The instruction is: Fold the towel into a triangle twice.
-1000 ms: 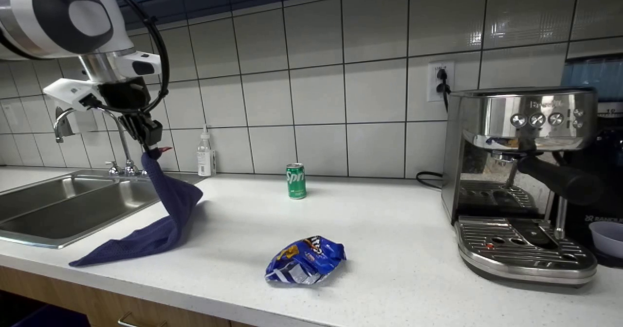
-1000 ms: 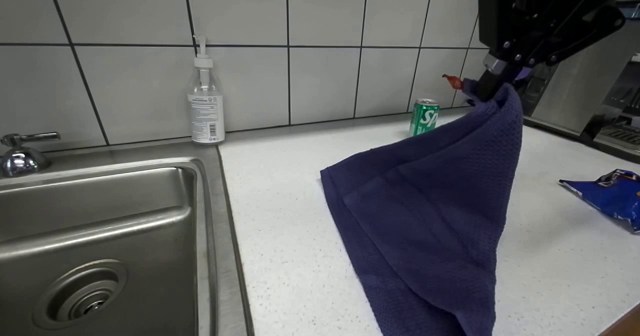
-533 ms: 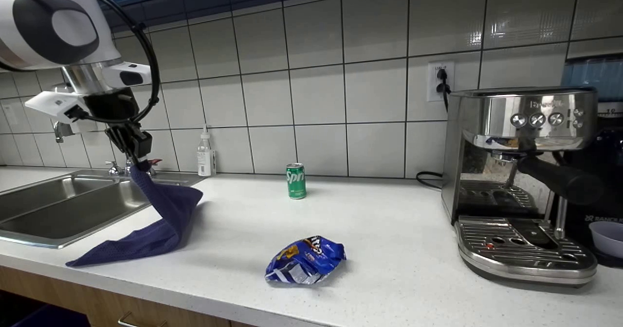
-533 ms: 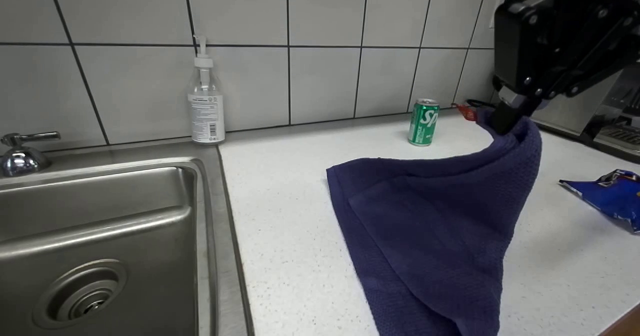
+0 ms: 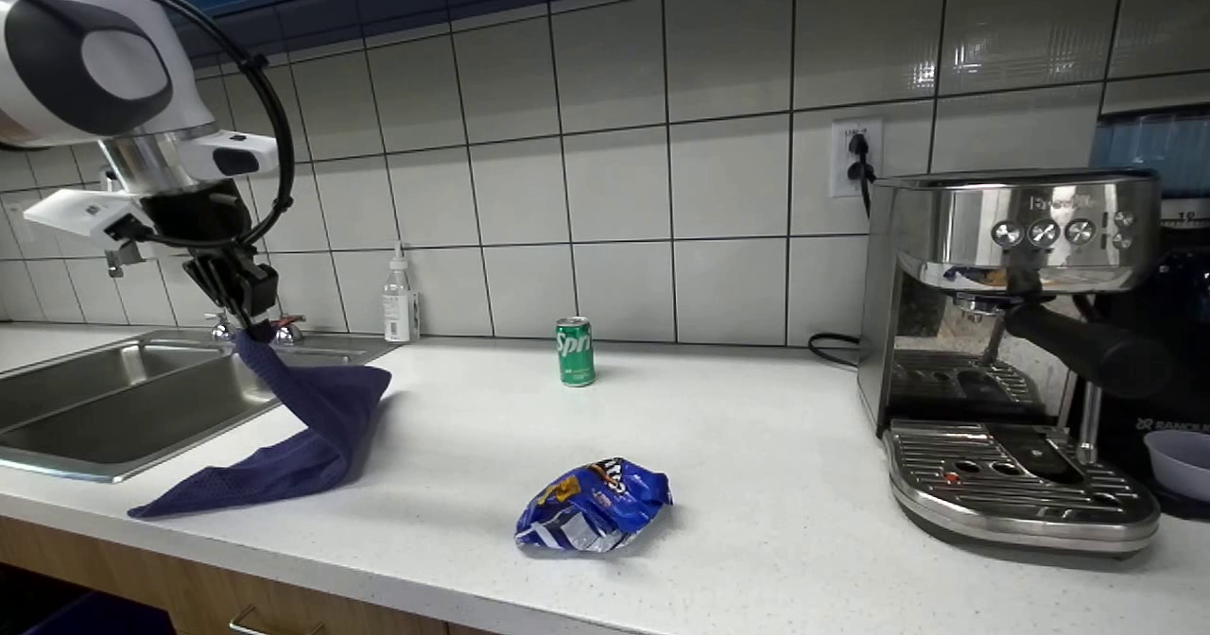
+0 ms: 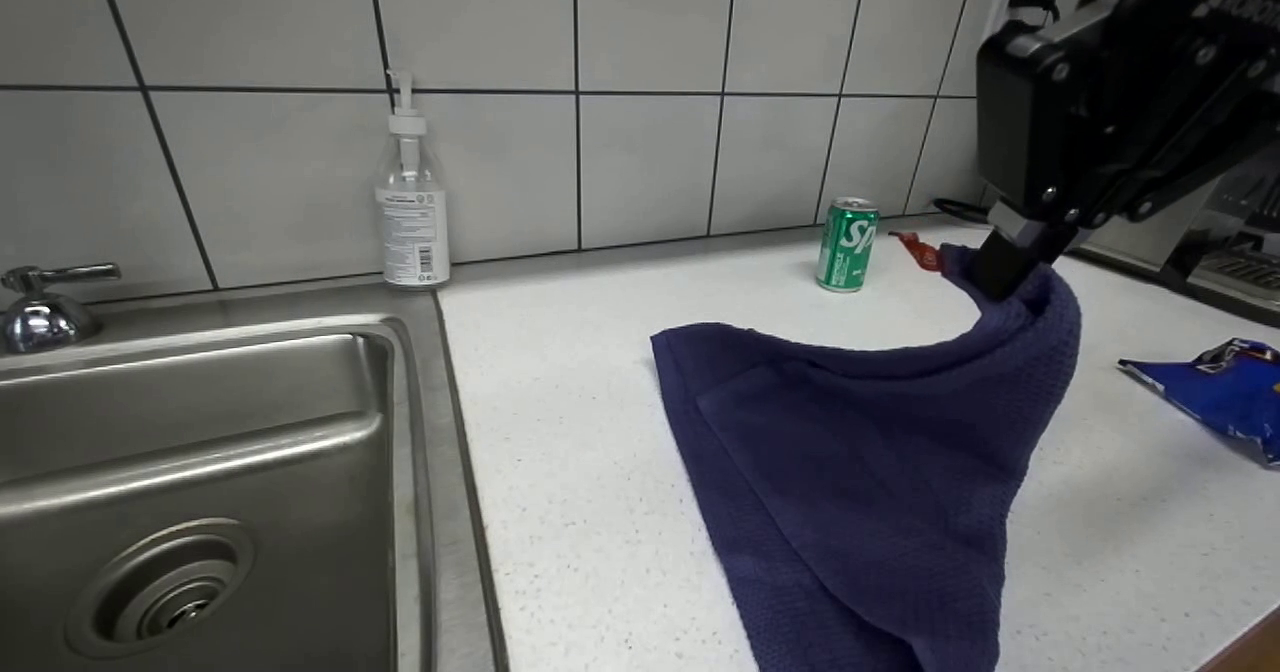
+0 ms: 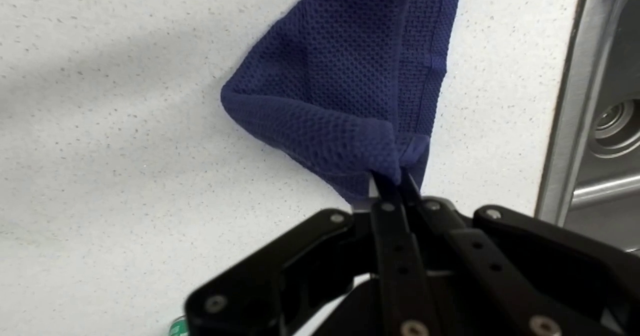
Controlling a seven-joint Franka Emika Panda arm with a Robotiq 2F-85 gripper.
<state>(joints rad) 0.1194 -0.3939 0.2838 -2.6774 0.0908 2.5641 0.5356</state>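
Lower now in both exterior views than in the earlier frames: the pincer (image 7: 396,182) and the held corner of the towel (image 6: 840,452). A red tab (image 6: 915,250), just beside the fingers (image 7: 384,190), drops with them. Cloth resting on the counter (image 5: 737,484) below the pincer shows little change.

Pincer state: narrow, fingers close together, gripping a corner of the towel.

Towel location: held corner at the fingers; remainder slopes down beneath the pincer, its lower part on the counter. One layer overlaps another. Judged step: a fold in progress.

Hazards:
1. Slip. The pinch appears to take only a small part of the edge; a quick pull may free it.
2. Drag. Soft cloth has little weight to anchor it; further travel of the pincer may pull the lower layer along and spoil the triangle.
3. Bunching. Lowering straight down, without travel across, may crumple the flap beneath the pincer.
4. Overrun. The sink (image 7: 570,126) lies near the pincer's flank; overshoot that way may carry an edge over the rim.

Count, by position from the pincer:
- Held: one towel.
- Beside the fingers: one red tab.
- At the flank: one sink, two basins (image 5: 142,418).
- Well apart: one green can (image 5: 575,351), one snack bag (image 5: 596,507), one pump bottle (image 6: 412,212), one espresso machine (image 5: 955,214).
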